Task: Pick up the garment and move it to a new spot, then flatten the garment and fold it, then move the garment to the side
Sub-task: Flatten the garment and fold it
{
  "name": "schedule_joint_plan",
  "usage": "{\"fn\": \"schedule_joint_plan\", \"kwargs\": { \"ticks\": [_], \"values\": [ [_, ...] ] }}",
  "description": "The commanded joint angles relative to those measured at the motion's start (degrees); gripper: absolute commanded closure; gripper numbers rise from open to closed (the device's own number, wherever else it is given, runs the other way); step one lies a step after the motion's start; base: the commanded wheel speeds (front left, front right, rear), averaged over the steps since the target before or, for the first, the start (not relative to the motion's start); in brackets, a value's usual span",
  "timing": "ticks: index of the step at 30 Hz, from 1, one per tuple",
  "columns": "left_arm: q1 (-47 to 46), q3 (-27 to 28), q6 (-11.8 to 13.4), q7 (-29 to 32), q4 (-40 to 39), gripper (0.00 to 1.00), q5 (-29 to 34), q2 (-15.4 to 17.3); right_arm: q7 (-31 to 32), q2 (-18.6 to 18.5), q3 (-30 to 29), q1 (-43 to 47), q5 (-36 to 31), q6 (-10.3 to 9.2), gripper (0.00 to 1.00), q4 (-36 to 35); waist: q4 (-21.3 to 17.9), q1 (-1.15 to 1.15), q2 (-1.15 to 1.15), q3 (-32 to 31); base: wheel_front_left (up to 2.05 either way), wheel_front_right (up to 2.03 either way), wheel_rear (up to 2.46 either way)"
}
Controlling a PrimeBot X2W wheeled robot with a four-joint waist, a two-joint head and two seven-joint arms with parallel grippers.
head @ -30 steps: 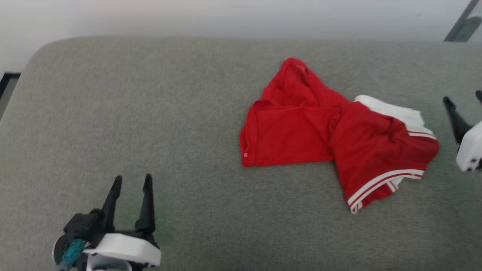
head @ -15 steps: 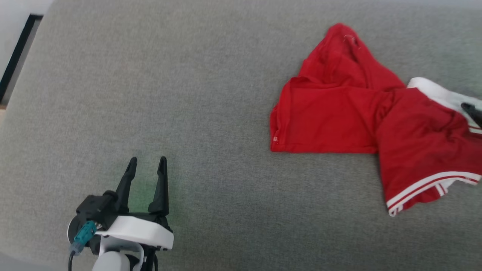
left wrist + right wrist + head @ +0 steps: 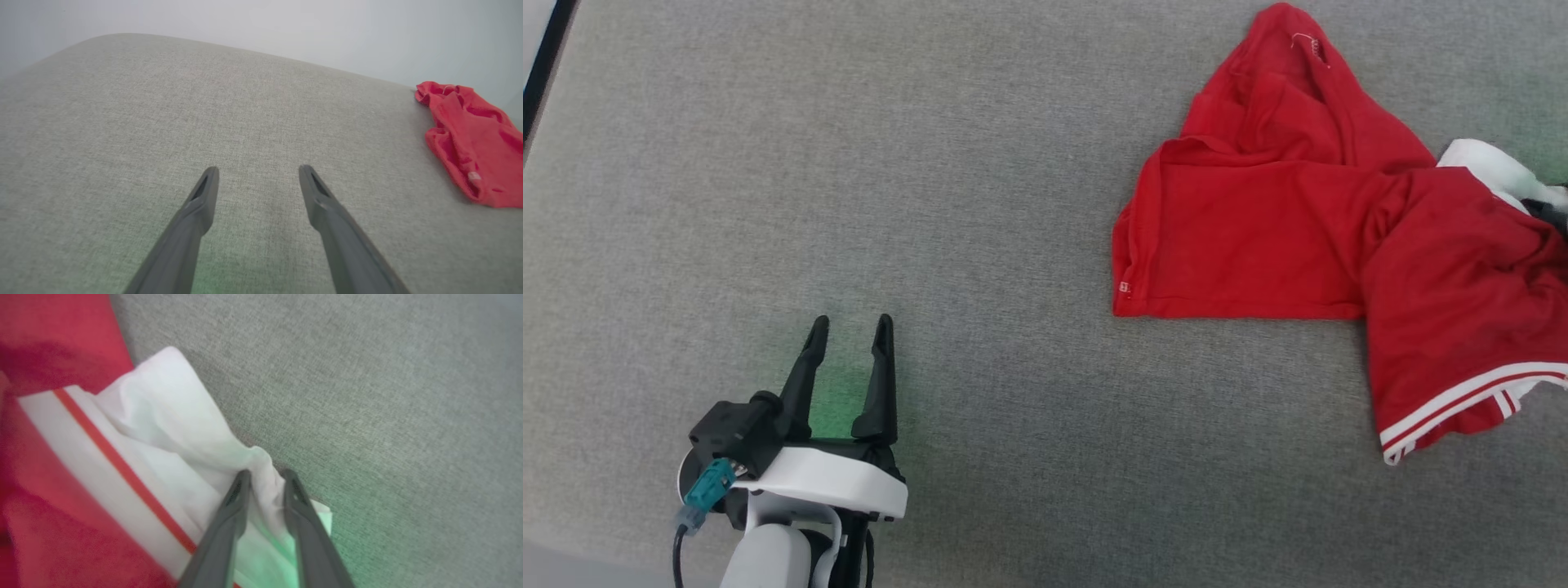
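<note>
Nearest, lower left of the head view: left gripper (image 3: 852, 327), two dark fingers pointing up the frame and standing well apart, nothing between them. A teal plug (image 3: 706, 492) sits on the wrist housing. The left wrist view confirms it: only bare grey weave shows in the wide gap between the fingers. A faint green tint (image 3: 837, 402) lies on the cloth at the base of the fingers.

Support: grey upholstered surface (image 3: 1013, 163), flat, fine weave.

Garment (image 3: 1258, 237): lies rumpled on that surface, off to the robot's right and well apart from the left gripper. Red body is folded over itself, one red flap running up to a point at the far side. A small white tag (image 3: 1125, 287) shows at the near left corner. The white-red-white striped hem (image 3: 1462, 400) runs along the near right edge. The white sleeve (image 3: 171, 416) is bunched at the far right.

Right gripper (image 3: 267, 475): fingers close together, one on either side of a raised fold of the white sleeve, both touching the cloth. Cannot tell whether the fold is truly clamped. Green tint on the sleeve near the fingers.

Farthest, in the left wrist view: rounded far edge of the surface, with a plain pale wall (image 3: 286, 24) behind.
</note>
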Motion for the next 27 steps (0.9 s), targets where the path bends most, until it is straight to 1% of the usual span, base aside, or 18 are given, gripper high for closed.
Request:
{"fn": "schedule_joint_plan", "kwargs": {
  "ticks": [1,4,6,9,15,19,21,27],
  "values": [
    [-0.84,0.23,-0.15,-0.12,0.04,0.00,0.02,0.02,0.45,0.29,1.89,1.71,0.51,-0.17,1.00,1.24,-0.37,0.00,0.00,-0.02,0.00,0.00,0.00],
    [-0.91,0.40,-0.15,-0.12,0.16,0.00,0.23,-0.01,-1.86,-0.87,2.35,0.22,1.83,-0.24,1.00,2.59,-1.25,0.00,0.00,-0.45,0.00,0.00,0.00],
    [-0.91,0.47,-0.15,-0.12,0.33,0.00,0.52,0.00,-4.48,-0.96,1.92,-0.71,2.68,-0.23,1.00,3.82,-1.93,0.00,0.00,-0.89,0.00,0.00,0.00],
    [-0.78,0.34,-0.15,-0.12,0.38,0.00,0.74,0.02,-8.63,-0.96,0.69,-1.27,4.30,-0.14,1.00,5.91,-2.82,0.00,0.00,-1.68,0.00,0.00,0.00],
    [0.10,1.01,-0.15,-0.12,0.26,0.00,1.38,0.02,-16.02,-2.84,-3.11,0.84,8.14,-0.14,1.00,12.03,-4.58,0.00,0.00,-2.97,0.00,0.00,0.00],
    [0.83,1.21,-0.15,-0.12,0.06,0.00,1.78,0.03,-20.38,-3.88,-6.50,2.96,10.62,-0.13,1.00,18.10,-5.55,0.00,0.00,-3.31,0.00,0.00,0.00],
    [0.91,1.25,-0.15,-0.12,0.05,0.00,1.85,0.03,-22.71,-4.42,-8.52,3.63,11.55,-0.15,1.00,22.69,-5.91,0.00,0.00,-3.30,0.00,0.00,0.00],
    [0.95,1.43,-0.15,-0.12,0.08,0.00,1.99,0.02,-28.37,-2.40,-12.99,3.70,13.51,-0.14,1.00,35.23,-6.78,0.00,0.00,-3.44,0.00,0.00,0.00]
  ]
}}
